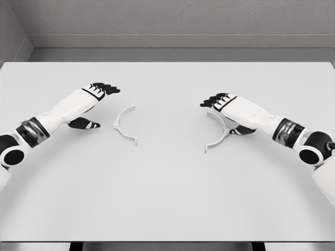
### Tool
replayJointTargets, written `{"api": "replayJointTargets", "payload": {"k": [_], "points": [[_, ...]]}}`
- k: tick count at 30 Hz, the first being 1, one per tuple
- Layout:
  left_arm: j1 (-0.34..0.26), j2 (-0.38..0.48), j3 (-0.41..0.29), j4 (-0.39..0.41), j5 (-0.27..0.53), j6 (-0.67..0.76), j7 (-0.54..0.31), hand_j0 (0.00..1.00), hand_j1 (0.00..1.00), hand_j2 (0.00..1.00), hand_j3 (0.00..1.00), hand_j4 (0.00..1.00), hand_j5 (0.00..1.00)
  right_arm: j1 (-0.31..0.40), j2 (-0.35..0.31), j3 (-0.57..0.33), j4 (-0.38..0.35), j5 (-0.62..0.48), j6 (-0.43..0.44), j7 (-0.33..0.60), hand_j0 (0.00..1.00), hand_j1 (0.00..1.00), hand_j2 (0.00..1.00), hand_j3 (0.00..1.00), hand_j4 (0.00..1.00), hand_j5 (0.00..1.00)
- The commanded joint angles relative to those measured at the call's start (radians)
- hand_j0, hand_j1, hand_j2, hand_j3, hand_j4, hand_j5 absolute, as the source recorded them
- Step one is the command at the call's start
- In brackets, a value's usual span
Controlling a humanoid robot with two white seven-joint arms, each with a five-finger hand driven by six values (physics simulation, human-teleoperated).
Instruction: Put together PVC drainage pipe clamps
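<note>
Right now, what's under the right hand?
Under the right hand lies the top end of the right clamp half, resting on the white table. The hand covers that end, so contact cannot be seen. The lower arc shows clearly.

A bare simulated test room; a plain white table point(167, 198) fills it. Grey textured walls point(183, 18) close behind; nothing domestic

I count: clamp halves, two – left half point(125, 125), right half point(219, 130). Hands, two – left hand point(94, 102), right hand point(225, 107). Table point(167, 198), one.
</note>
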Motion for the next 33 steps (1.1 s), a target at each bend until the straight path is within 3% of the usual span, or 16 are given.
{"api": "replayJointTargets", "payload": {"k": [1, 16, 33], "points": [[0.0, -0.008, 0.0, 0.004, 0.006, 0.0, 0.001, 1.0, 1.0, 1.0, 1.0, 1.0, 1.0, -0.002, 0.008, 0.012, 0.0, -0.007, 0.004, 0.0, 1.0, 1.0, 1.0, 1.0, 1.0, 1.0], [-0.04, -0.044, -0.034, 0.07, 0.0, 0.0, 0.001, 1.0, 1.0, 1.0, 1.0, 1.0, 1.0, -0.018, 0.031, 0.035, -0.007, -0.007, 0.015, 0.002, 1.0, 1.0, 1.0, 1.0, 1.0, 1.0], [-0.043, -0.081, -0.035, 0.073, 0.0, 0.0, 0.001, 1.0, 1.0, 1.0, 1.0, 1.0, 1.0, -0.064, 0.063, 0.078, 0.02, -0.002, 0.038, 0.003, 1.0, 1.0, 1.0, 1.0, 1.0, 1.0]]}}
